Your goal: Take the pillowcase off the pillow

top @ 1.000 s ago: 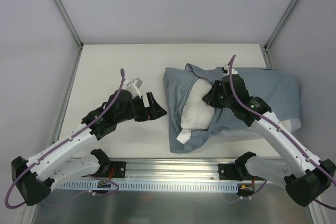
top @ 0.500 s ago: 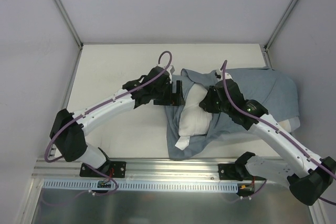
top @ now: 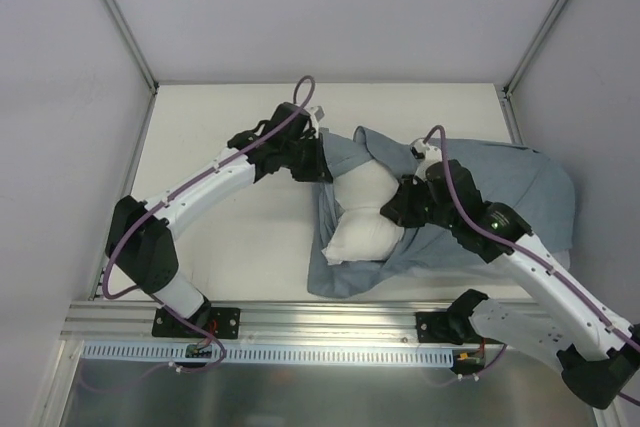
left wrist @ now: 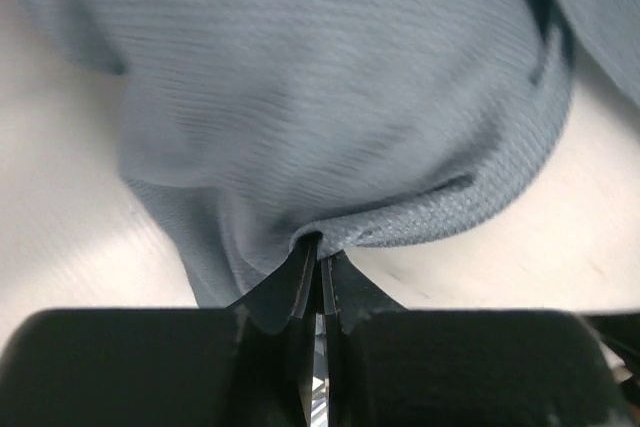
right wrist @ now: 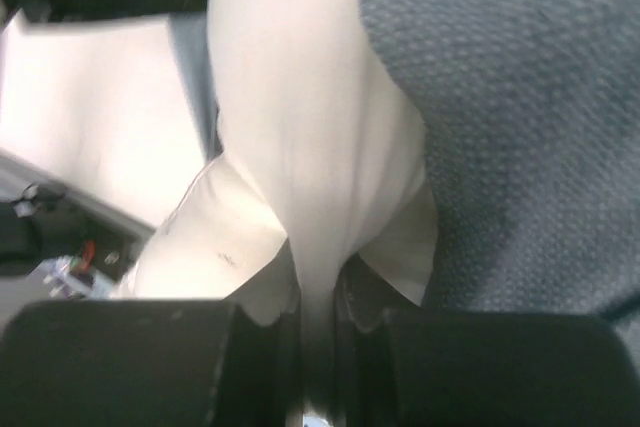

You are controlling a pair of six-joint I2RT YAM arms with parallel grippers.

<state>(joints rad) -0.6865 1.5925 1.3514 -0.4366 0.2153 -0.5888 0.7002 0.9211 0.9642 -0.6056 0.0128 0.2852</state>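
Note:
The slate-blue pillowcase (top: 510, 182) lies wrinkled across the right half of the table, its open end facing left. The white pillow (top: 360, 212) bulges out of that opening. My left gripper (top: 322, 165) is shut on the upper left edge of the pillowcase; the left wrist view shows the hem of the pillowcase (left wrist: 400, 217) pinched between its closed fingers (left wrist: 318, 277). My right gripper (top: 397, 209) is shut on the pillow, and in the right wrist view a fold of the pillow (right wrist: 310, 197) runs down between its fingers (right wrist: 318, 332), with the pillowcase (right wrist: 520, 127) beside it.
The cream tabletop (top: 215, 127) is bounded by white walls at the back and sides. A metal rail (top: 320, 322) with both arm bases runs along the near edge. The pillowcase's lower flap (top: 345, 272) hangs close to that rail.
My left arm moved a little toward the back by the pillowcase opening and shut on its edge. The right gripper pulled the pillow slightly toward the near edge, baring more white.

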